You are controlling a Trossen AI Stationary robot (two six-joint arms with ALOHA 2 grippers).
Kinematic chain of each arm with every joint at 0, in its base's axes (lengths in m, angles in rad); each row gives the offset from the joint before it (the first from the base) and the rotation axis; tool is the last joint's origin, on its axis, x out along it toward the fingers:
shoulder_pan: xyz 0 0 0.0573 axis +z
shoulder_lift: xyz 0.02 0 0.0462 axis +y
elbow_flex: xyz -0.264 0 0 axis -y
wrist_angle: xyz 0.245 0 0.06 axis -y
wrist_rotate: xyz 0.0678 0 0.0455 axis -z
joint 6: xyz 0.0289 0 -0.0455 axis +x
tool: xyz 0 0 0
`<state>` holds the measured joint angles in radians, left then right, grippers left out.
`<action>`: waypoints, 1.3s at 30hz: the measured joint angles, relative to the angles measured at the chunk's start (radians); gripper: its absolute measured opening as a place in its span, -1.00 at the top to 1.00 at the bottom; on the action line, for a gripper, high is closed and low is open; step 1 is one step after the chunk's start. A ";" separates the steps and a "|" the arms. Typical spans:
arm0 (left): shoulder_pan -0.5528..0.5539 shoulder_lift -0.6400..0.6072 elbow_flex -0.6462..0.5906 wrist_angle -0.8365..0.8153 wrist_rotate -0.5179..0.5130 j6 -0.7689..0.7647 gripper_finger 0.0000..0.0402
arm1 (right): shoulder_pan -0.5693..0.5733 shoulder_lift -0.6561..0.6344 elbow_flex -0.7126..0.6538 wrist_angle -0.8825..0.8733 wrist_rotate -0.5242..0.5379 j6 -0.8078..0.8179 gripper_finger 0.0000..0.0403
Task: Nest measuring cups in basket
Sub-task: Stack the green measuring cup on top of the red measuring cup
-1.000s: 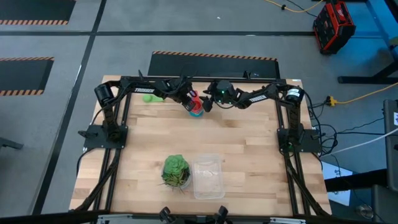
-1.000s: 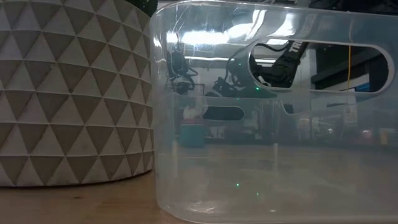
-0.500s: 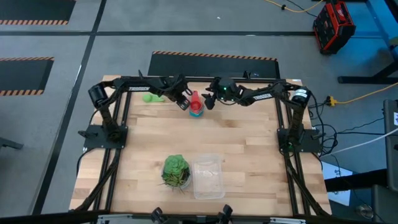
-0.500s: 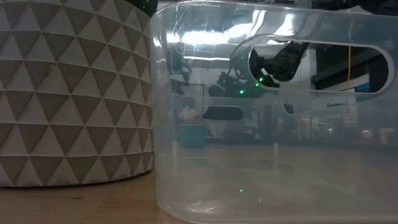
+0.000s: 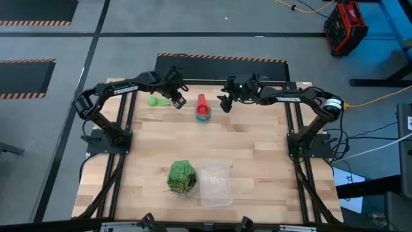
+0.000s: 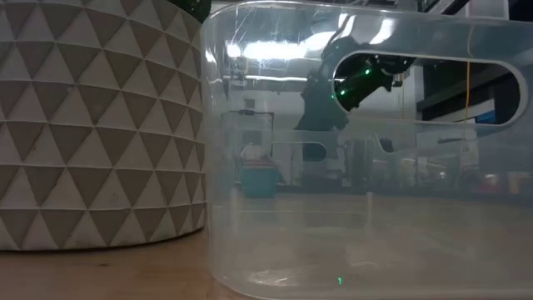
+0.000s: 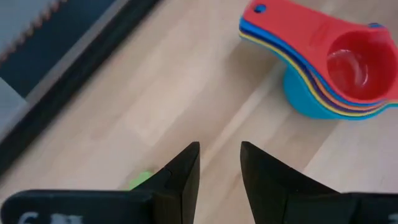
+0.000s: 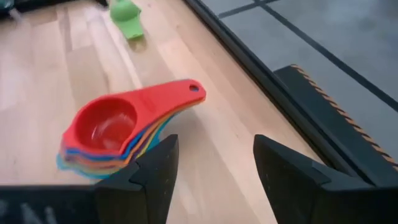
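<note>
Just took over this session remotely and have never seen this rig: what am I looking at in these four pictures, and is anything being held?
Two dark robot arms work at a wooden table. One camera looks straight down, one sits at table height behind the clear basket, and one rides on each wrist. The left gripper and right gripper both hover open and empty on either side of the stacked measuring cups, red on top. A green measuring cup lies apart near the left gripper. A green leafy ball in a patterned pot stands beside the basket.

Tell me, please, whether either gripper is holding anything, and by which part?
Nothing is held. Left gripper and right gripper are both open and empty, either side of the stacked cups.
</note>
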<state>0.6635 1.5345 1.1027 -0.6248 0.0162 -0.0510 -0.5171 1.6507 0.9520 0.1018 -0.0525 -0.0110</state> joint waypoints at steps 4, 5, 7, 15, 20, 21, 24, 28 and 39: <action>0.013 -0.023 0.000 -0.021 -0.037 0.076 0.46 | 0.000 -0.063 0.000 -0.080 -0.002 -0.025 -0.05; 0.016 -0.025 0.000 -0.020 -0.037 0.101 0.46 | 0.000 -0.075 0.000 -0.092 -0.002 -0.025 -0.05; 0.020 -0.027 0.000 -0.017 -0.024 0.148 0.45 | 0.000 -0.095 0.000 -0.110 -0.002 -0.025 -0.05; 0.027 -0.027 0.000 -0.019 -0.110 0.186 0.27 | 0.000 -0.120 0.000 -0.124 -0.002 -0.023 -0.05; 0.049 -0.027 0.000 -0.019 -0.209 0.149 0.18 | 0.000 -0.120 0.000 -0.124 -0.002 -0.024 -0.05; 0.055 -0.027 0.000 -0.019 -0.211 0.131 0.17 | 0.000 -0.120 0.000 -0.124 -0.002 -0.023 -0.05; 0.076 -0.027 0.000 -0.019 -0.210 0.109 0.17 | 0.000 -0.120 0.000 -0.124 -0.002 -0.021 -0.05; 0.107 -0.027 0.000 -0.013 -0.211 0.173 0.17 | 0.000 -0.120 0.000 -0.124 -0.002 -0.021 -0.05; 0.139 -0.026 0.000 -0.010 -0.274 0.368 0.17 | 0.000 -0.120 0.000 -0.124 -0.002 -0.021 -0.05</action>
<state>0.8025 1.5082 1.1027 -0.6346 -0.2577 0.3166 -0.5171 1.5307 0.9516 -0.0220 -0.0540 -0.0319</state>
